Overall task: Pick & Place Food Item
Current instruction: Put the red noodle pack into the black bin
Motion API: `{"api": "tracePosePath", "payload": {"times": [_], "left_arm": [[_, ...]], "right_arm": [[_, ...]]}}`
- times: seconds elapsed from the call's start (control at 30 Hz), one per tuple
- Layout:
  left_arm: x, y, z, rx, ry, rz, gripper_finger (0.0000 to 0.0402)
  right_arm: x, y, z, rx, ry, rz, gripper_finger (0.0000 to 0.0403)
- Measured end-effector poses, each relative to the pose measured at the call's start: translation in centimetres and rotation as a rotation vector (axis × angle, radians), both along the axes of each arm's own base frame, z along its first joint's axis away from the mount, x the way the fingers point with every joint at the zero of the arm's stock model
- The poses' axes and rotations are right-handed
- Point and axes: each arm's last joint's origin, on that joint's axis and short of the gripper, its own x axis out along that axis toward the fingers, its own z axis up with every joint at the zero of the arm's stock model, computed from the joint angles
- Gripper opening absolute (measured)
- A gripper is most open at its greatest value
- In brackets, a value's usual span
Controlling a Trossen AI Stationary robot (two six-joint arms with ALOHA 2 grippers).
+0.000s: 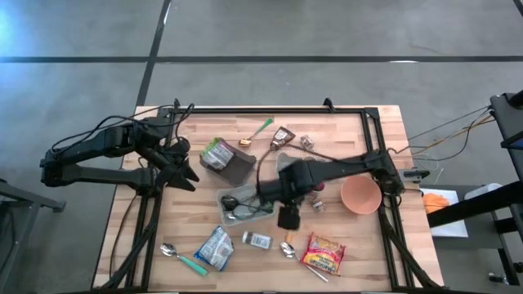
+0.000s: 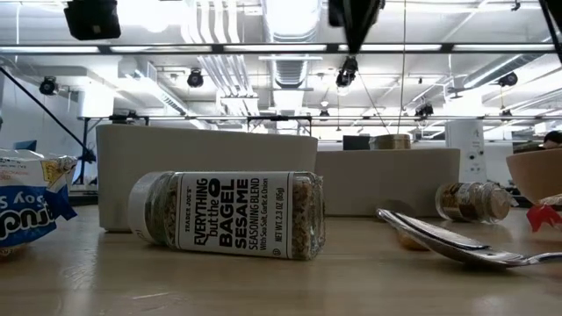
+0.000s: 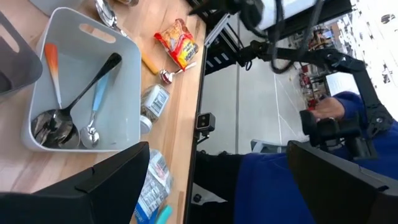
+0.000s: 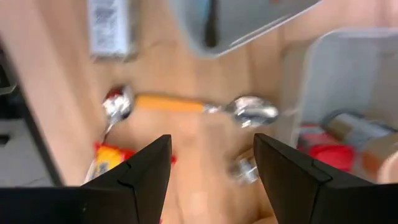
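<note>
While the right gripper hovers mid-tabletop, open and empty, no food looks picked; left gripper open, waiting.

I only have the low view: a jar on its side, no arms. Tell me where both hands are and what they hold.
Observer: The right hand is open and empty, over the table's middle, above a spoon.
Operator: Now the left.
Observer: The left hand is open and empty too, over the table's left side.
Operator: Point me to a food item.
Observer: A red-and-yellow packet lies flat to the right of your jar.
</note>
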Motion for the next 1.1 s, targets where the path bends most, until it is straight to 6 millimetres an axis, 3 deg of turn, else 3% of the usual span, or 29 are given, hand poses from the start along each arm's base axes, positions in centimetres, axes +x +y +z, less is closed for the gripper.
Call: {"api": "tracePosePath", "payload": {"times": [0.13,0.37,0.5,0.7,0.83,1.1], "left_arm": [[-0.1,0.0,-0.1,0.014,0.000,-0.010,0.0380],[-0.1,0.0,-0.1,0.046,-0.015,-0.028,0.0380],[-0.1,0.0,-0.1,0.053,-0.019,-0.032,0.0380],[-0.1,0.0,-0.1,0.053,-0.019,-0.032,0.0380],[-0.1,0.0,-0.1,0.053,-0.019,-0.032,0.0380],[-0.1,0.0,-0.1,0.033,-0.010,-0.019,0.0380]], "right_arm": [[-1.8,2.9,0.0,0.008,0.020,0.007,0.0225],[-6.7,6.0,-1.1,0.060,0.101,-0.206,0.0225],[-9.7,7.9,-2.1,0.168,0.013,-0.390,0.0225],[-14.5,9.8,-3.5,0.346,-0.197,-0.810,0.0225],[-17.3,11.1,-4.8,0.472,-0.175,-1.007,0.0225],[-19.8,13.1,-6.3,0.509,-0.113,-1.021,0.0225]]}}
